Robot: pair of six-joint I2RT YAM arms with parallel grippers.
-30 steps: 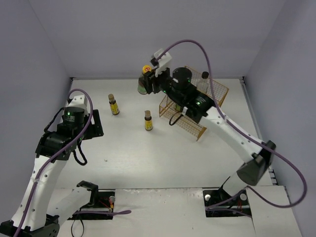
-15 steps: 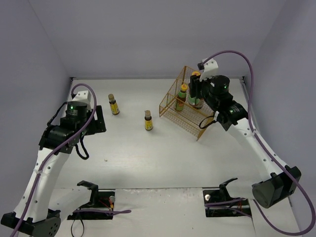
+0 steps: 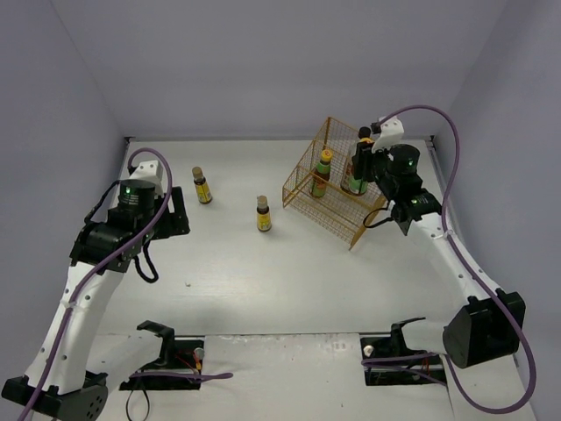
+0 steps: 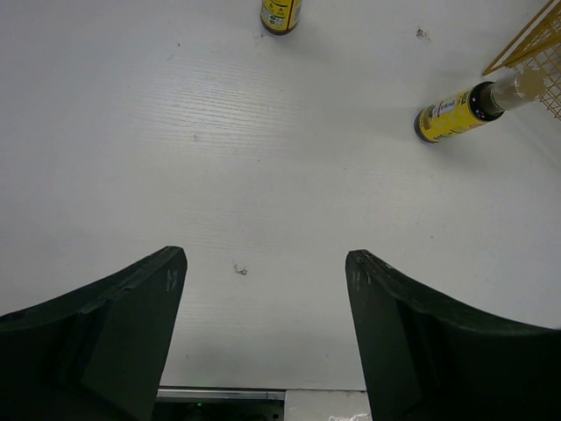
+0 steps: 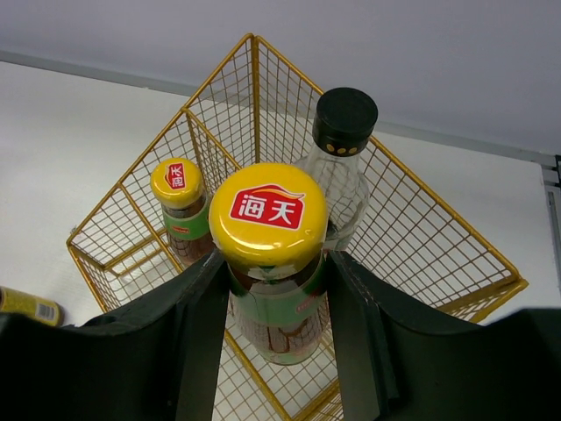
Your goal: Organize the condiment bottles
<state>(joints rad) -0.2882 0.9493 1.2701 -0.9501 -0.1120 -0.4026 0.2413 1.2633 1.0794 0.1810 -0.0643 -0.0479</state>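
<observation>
Nearest, left gripper [image 4: 263, 256] spread wide, empty, hovering over white table [image 4: 131, 132]. Ahead of it, short dark yellow-label bottle [image 3: 263, 214] upright near table centre. Second short yellow-label bottle [image 3: 202, 186] upright farther back and left, well apart from the first. Beyond, at right, gold wire basket [image 3: 302, 180]. Inside it, small dark yellow-capped bottle [image 5: 178, 206] and tall clear black-capped bottle [image 5: 344, 127], both upright. Right gripper [image 5: 276, 263] pinching another dark bottle with yellow cap [image 5: 267, 210] just under the cap, within basket walls. Contact with basket floor unclear.
</observation>
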